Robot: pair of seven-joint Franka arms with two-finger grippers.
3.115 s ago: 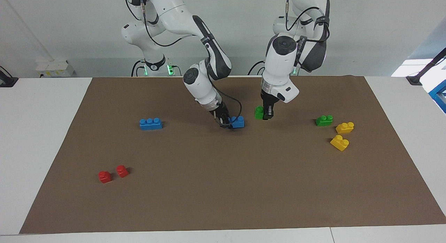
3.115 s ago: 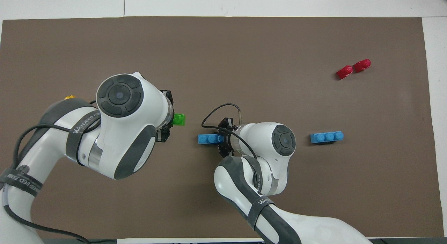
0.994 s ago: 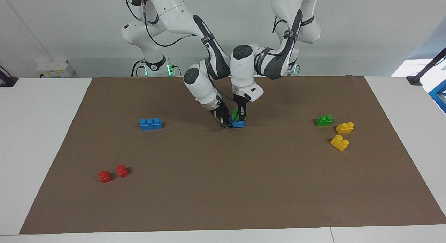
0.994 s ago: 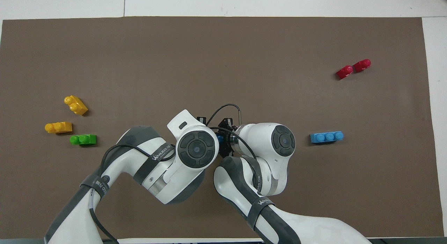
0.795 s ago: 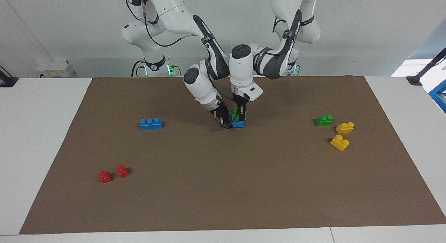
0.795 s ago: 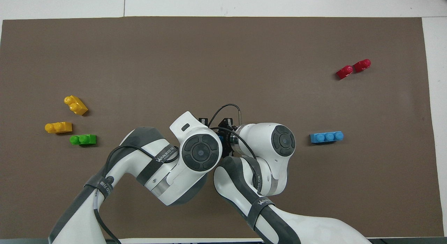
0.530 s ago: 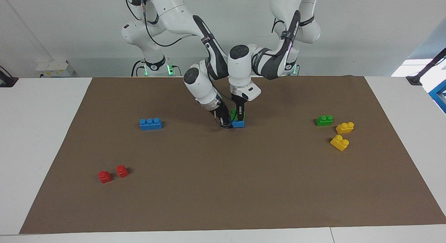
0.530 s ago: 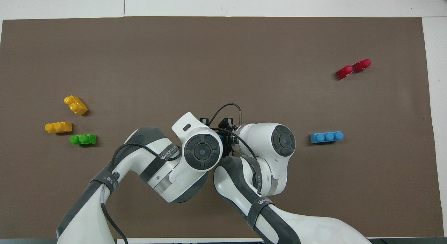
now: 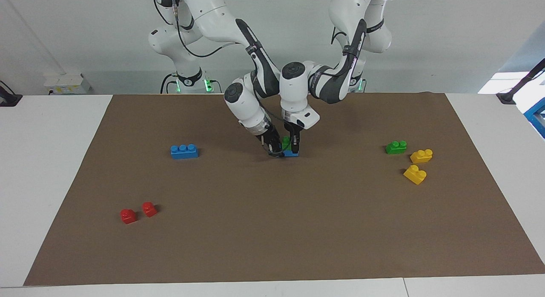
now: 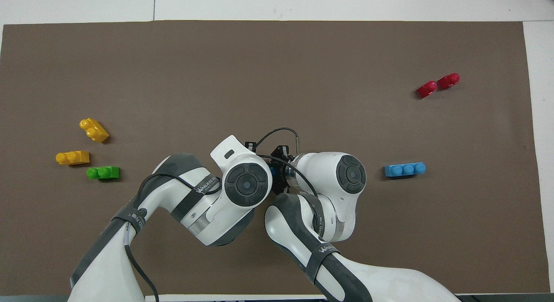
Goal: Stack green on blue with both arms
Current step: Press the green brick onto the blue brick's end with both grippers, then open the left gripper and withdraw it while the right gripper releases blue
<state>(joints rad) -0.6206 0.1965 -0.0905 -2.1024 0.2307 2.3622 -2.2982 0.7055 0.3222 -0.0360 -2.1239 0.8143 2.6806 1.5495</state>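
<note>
**Green sits on blue at mid-mat, both pincers on the stack**

Green brick [image 9: 286, 142] sits on top of the blue brick [image 9: 291, 152], near the middle of the brown mat [image 9: 272, 229] on the surface. The stack rests on the mat.

Right pincer [image 9: 274, 151]: comes in slanted, pressed together on the blue brick at the end toward the right arm's side, down at mat level.

Left pincer [image 9: 294, 144]: points straight down, right at the green brick, on the side toward the left arm's end. Can't tell whether its fingers grip the brick or stand off it.

In the overhead view both wrists cover the stack; only a sliver of blue shows between them.

Spare parts:
- second blue brick [image 9: 184, 151], toward the right arm's end, well apart from the stack.
- second green brick [image 9: 396, 147], toward the left arm's end, with two yellow bricks [image 9: 421, 155] just beside it.
- two red bricks [image 9: 128, 215], farther from the robots than the spare blue, touching or nearly so.
</note>
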